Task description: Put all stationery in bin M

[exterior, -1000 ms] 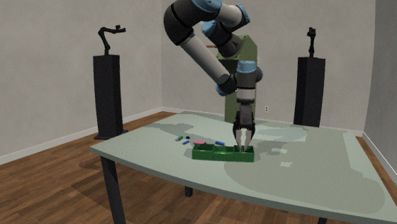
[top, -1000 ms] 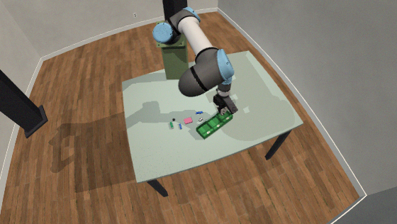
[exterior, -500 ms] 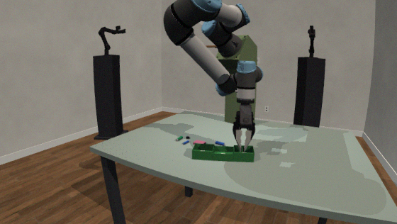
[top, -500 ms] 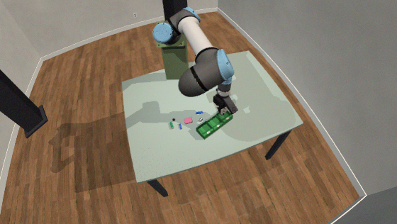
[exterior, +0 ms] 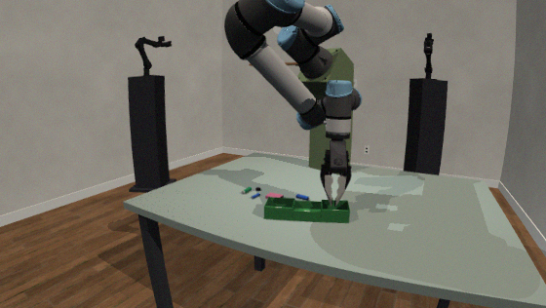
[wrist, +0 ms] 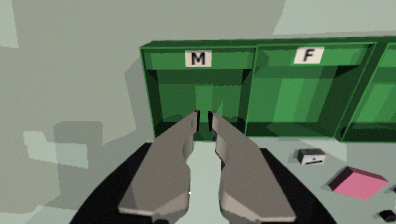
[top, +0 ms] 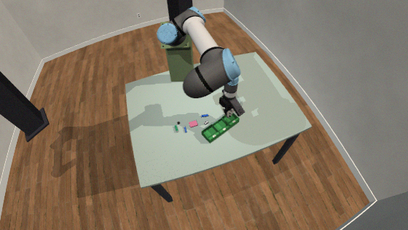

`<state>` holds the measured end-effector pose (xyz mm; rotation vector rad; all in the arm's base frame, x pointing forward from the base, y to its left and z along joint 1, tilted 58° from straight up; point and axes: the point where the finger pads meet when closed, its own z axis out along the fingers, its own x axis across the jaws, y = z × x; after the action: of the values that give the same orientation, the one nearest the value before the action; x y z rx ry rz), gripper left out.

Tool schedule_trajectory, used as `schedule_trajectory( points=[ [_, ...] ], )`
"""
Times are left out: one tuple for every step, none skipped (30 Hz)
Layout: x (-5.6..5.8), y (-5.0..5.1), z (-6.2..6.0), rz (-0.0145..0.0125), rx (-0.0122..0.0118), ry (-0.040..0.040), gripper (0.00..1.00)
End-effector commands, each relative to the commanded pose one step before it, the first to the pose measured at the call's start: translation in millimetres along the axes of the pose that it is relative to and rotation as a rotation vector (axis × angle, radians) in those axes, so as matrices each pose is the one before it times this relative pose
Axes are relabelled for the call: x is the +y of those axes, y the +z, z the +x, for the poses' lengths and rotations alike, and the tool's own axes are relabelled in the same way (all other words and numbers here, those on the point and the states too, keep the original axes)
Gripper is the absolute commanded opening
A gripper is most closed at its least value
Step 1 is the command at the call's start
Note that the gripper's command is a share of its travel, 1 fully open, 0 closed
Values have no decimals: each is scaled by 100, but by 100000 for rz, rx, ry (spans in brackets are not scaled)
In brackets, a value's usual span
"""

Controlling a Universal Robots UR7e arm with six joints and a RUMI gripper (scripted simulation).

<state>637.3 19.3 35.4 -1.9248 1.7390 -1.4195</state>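
Note:
The green bin marked M [top: 236,121] [exterior: 336,215] [wrist: 227,59] stands upright at one end of a joined row of bins; nothing shows inside its visible part. My gripper [top: 229,115] [exterior: 334,204] [wrist: 204,112] points down with its fingertips at bin M, shut but for a narrow gap with nothing seen in it. A pink block [top: 193,124] [exterior: 274,195] [wrist: 359,183] and a small grey-white block [top: 206,122] [wrist: 311,156] lie beside the row. One blue piece [top: 205,116] [exterior: 302,197] lies near them, another blue piece [top: 185,129] [exterior: 255,196] farther off. The fingers cover part of bin M's near side.
The bin marked F [wrist: 337,57] adjoins M, and a third bin [top: 209,135] [exterior: 278,213] forms the other end. A green piece [top: 176,128] [exterior: 247,190] and a small dark piece [top: 178,123] [exterior: 258,189] [wrist: 387,215] lie beyond the pink block.

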Motion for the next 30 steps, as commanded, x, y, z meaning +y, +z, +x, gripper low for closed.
schedule_trajectory(
  points=[
    [-43, -546, -10, 93, -22, 10, 4],
    [0, -133, 0, 0, 0, 0, 4],
    [0, -133, 0, 0, 0, 0, 4],
    [0, -133, 0, 0, 0, 0, 4],
    [0, -133, 0, 0, 0, 0, 4],
    [0, -133, 0, 0, 0, 0, 4],
    [0, -133, 0, 0, 0, 0, 4],
    [0, -133, 0, 0, 0, 0, 4],
    [0, -133, 0, 0, 0, 0, 4],
    [0, -133, 0, 0, 0, 0, 4],
    [0, -133, 0, 0, 0, 0, 4],
    [0, -133, 0, 0, 0, 0, 4],
    [0, -400, 0, 0, 0, 0, 4],
    [0, 0, 0, 0, 0, 0, 4],
    [0, 0, 0, 0, 0, 0, 4],
    [0, -400, 0, 0, 0, 0, 4],
    [1, -400, 0, 0, 0, 0, 4],
    [1, -400, 0, 0, 0, 0, 4],
    [1, -400, 0, 0, 0, 0, 4],
    [0, -306, 0, 0, 0, 0, 4],
    [-1, 0, 0, -1, 0, 0, 4],
    [-1, 0, 0, 0, 0, 0, 4],
    [-1, 0, 0, 0, 0, 0, 4],
    [0, 0, 0, 0, 0, 0, 4],
    [0, 0, 0, 0, 0, 0, 4],
    [4, 6, 0, 3, 0, -1, 4],
    [-3, -838, 0, -2, -1, 1, 4],
    [3, -832, 1, 1, -1, 0, 4],
    [3, -831, 1, 2, -1, 0, 4],
    [-7, -837, -2, -5, 0, 1, 4]
  ],
)
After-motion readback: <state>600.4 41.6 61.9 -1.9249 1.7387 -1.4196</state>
